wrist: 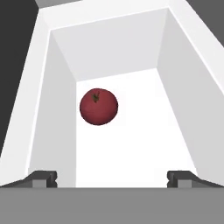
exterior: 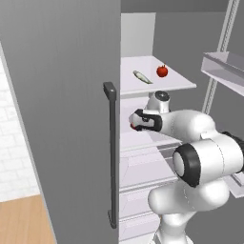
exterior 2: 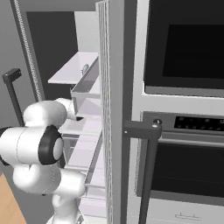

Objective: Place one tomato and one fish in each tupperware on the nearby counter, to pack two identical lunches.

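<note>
Pincer: in the hand view we see the pincer (wrist: 112, 178) spread wide, its two dark tips far apart at the bottom edge, nothing between them.
Lower tomato: we see a red tomato (wrist: 99, 106) with a dark stem lying on a white fridge shelf (wrist: 144, 131), ahead of the tips and toward the left one, untouched. In the left base view a sliver of red (exterior: 132, 126) shows just beside the dark wrist, on the shelf below the top one.
Upper tomato: a second tomato (exterior: 162, 71) sits on the upper fridge shelf (exterior: 176, 85), toward its right side.
Fish: one slender silvery fish (exterior: 142, 76) lies on that same upper shelf, left of the upper tomato and apart from it. In the right base view we make out a small pale shape (exterior 2: 85, 68) on the upper shelf, too small for us to name with certainty.
Arm: we see the white arm (exterior: 200, 147) reaching into the open fridge at the level of the second shelf, under the upper shelf.
Fridge door: the grey door (exterior: 71, 119) stands open at left, with a dark vertical handle (exterior: 111, 152).
Oven: in the right base view a dark oven (exterior 2: 188, 131) stands to the right of the fridge.
Floor: a patch of light brown wood (exterior: 24, 221) shows at lower left in the left base view.
</note>
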Available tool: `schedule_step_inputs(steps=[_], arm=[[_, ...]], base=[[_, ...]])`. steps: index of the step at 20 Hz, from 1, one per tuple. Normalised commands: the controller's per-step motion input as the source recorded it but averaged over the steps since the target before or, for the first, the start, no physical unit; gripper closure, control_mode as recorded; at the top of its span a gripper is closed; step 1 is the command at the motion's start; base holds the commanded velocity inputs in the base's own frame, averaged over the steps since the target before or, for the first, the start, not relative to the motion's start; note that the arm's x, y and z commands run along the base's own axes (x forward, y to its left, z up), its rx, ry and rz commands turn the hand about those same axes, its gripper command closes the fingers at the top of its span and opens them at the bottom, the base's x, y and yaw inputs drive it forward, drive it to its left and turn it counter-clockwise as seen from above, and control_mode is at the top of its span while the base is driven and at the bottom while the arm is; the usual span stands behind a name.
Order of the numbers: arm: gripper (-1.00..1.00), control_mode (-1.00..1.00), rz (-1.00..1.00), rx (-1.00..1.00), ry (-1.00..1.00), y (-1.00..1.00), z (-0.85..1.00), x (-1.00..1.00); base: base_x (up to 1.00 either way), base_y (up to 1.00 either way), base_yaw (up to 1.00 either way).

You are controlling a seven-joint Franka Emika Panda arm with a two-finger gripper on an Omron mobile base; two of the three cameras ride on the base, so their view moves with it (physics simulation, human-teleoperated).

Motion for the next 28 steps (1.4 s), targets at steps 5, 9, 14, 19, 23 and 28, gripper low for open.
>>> schedule_step_inputs(steps=[5,9,14,19,23,28], arm=[[-1.00,-1.00,0.00,0.01,0.05,0.09,-0.32,0.45],[-1.00,-1.00,0.00,0.01,0.06,0.19,-0.10,0.37],[-1.00,-1.00,0.00,0.00,0.04,0.01,-0.22,0.38],[-1.00,-1.00,0.00,0.00,-0.06,0.00,-0.29,0.51],[-1.00,-1.00,0.00,0.05,-0.13,0.02,-0.44,0.29],[-1.00,-1.00,0.00,0.01,0.00,0.00,-0.14,0.18]], base=[[0.00,0.00,0.00],[0.00,0.00,0.00],[0.00,0.00,0.00],[0.00,0.00,0.00],[0.00,0.00,0.00],[0.00,0.00,0.00]])
